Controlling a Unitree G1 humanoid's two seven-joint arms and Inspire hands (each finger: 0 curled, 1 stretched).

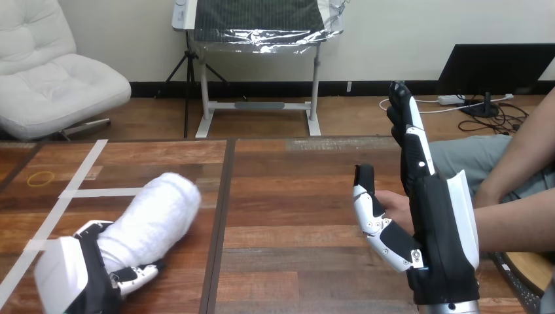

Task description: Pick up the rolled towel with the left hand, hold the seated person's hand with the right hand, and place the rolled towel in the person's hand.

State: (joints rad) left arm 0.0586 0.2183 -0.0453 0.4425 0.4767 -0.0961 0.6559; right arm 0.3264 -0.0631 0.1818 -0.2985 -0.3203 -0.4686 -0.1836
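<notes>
Only one hand is engaged: nearest, the left hand [69, 278] clamps its fingers round the near end of the towel [160, 209], which lies on the surface [288, 196]. Farther on, the right hand [440, 239] stands straight-fingered, uncurled, beside the person's hand [394, 206]; next, probably, it stays open there while the towel lifts.
</notes>
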